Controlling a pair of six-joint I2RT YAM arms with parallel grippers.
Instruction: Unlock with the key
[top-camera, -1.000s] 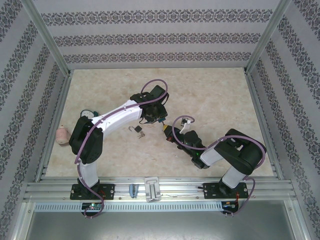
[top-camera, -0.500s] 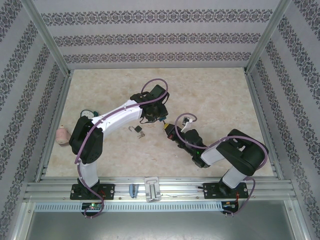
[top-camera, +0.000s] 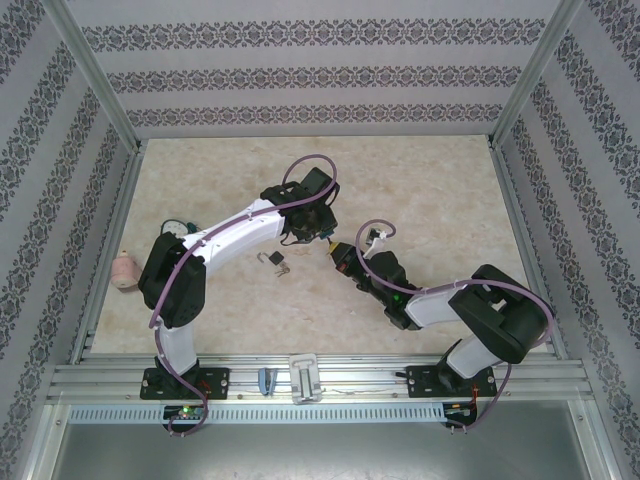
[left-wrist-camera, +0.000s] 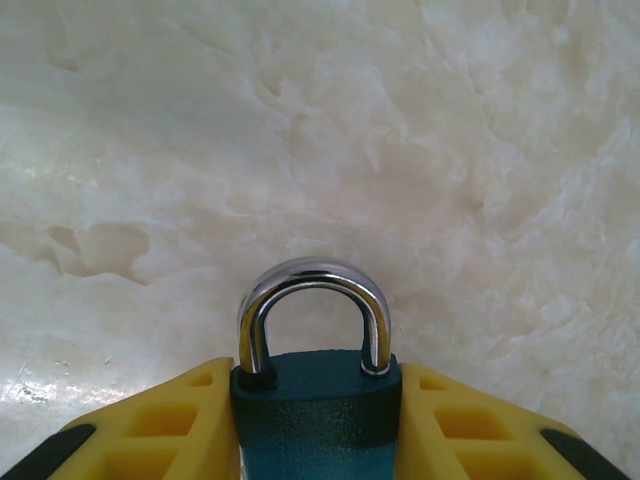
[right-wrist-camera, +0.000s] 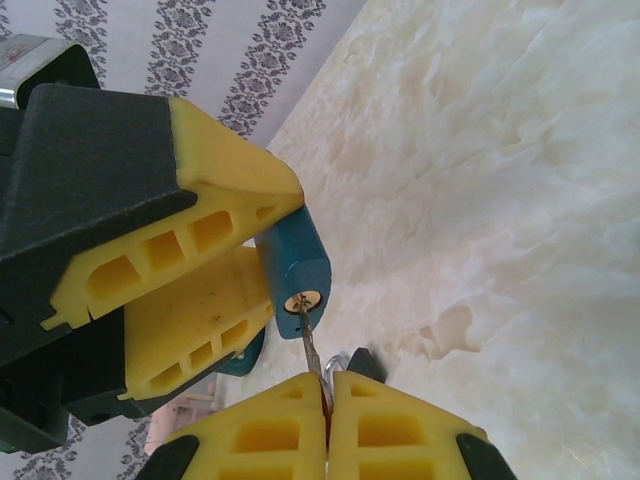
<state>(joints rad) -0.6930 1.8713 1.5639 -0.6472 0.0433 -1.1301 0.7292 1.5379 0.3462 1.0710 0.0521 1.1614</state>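
A teal padlock (left-wrist-camera: 315, 415) with a chrome shackle (left-wrist-camera: 313, 283) sits clamped between my left gripper's (left-wrist-camera: 317, 382) yellow fingers, and the shackle is seated in the body at both ends. In the right wrist view the padlock (right-wrist-camera: 297, 258) hangs bottom-first, its round keyhole (right-wrist-camera: 303, 301) facing my right gripper (right-wrist-camera: 328, 386). That gripper is shut on a thin metal key (right-wrist-camera: 309, 342), whose tip is at the keyhole. From above, the left gripper (top-camera: 318, 236) and right gripper (top-camera: 338, 252) meet at mid-table.
A small dark padlock (top-camera: 275, 261) lies on the marble tabletop just left of the grippers, and its body (right-wrist-camera: 366, 362) peeks out behind my right fingers. A pink object (top-camera: 122, 270) sits at the left edge. Patterned walls enclose the table (top-camera: 430, 190).
My right gripper has moved up and slightly right with the key, closing the gap to the padlock in the left gripper. The left arm has stayed still.
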